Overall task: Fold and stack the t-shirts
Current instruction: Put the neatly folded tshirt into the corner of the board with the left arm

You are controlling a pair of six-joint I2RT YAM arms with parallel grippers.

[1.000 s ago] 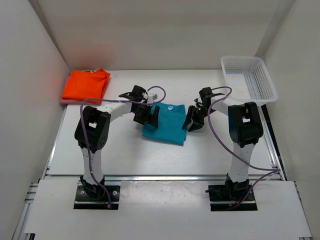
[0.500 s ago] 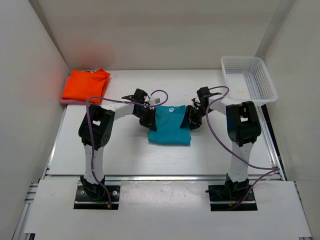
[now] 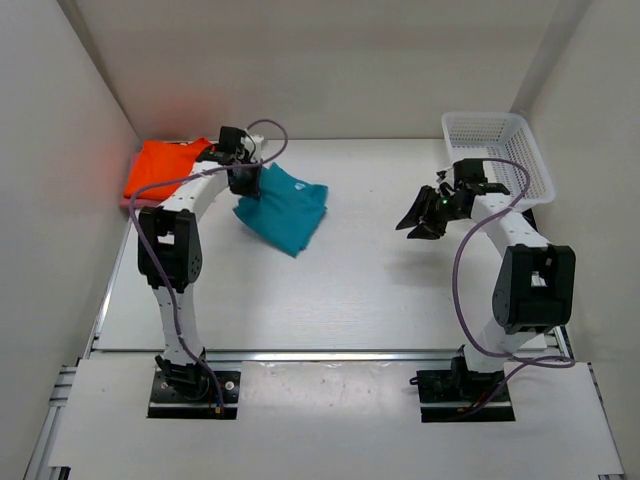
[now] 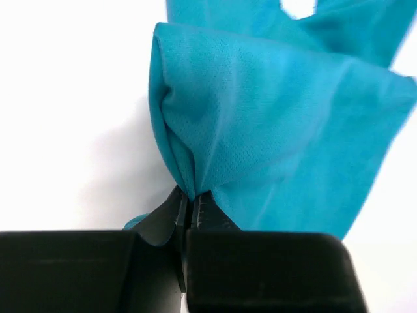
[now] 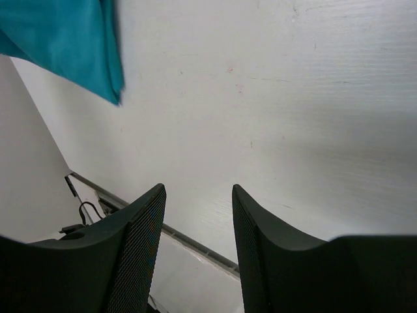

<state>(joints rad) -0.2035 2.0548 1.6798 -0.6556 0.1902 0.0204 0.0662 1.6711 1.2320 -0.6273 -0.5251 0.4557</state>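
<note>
At the far left corner of the table [image 3: 380, 290], the bright orange folded cloth t-shirt [image 3: 170, 168] is lying on the dusty rose-pink cloth t-shirt [image 3: 132, 202], of which only a thin edge is showing. Together they are forming the stack.

Just right of the stack, the left claw [image 3: 245, 180] is gripping the teal-blue folded cloth t-shirt [image 3: 288, 208]. In the left wrist view, the left claw [image 4: 189, 202] is pinching a bunched corner of the cloth [image 4: 273, 130] with its jaws closed tight. The rest of the bundle is hanging away from the jaws toward the table centre (whether its lower edge is clear of the surface cannot be determined).

The step in hand appears to be the transfer of this shirt onto the stack. To perform it well:

1. Keep the pinch closed until the bundle is resting fully over the orange shirt.
2. Raise the bundle enough that the trailing cloth is not dragging and unfolding.
3. Lower it flat, with its edges lining up with the shirts beneath, before opening the jaws.

Well to the right, the right claw [image 3: 425, 218] is hovering above bare table with its jaws parted and empty. The right wrist view [image 5: 195, 195] is showing nothing between the fingers. Beyond it, in the far right corner, the white plastic lattice basket [image 3: 497, 150] is standing.
</note>
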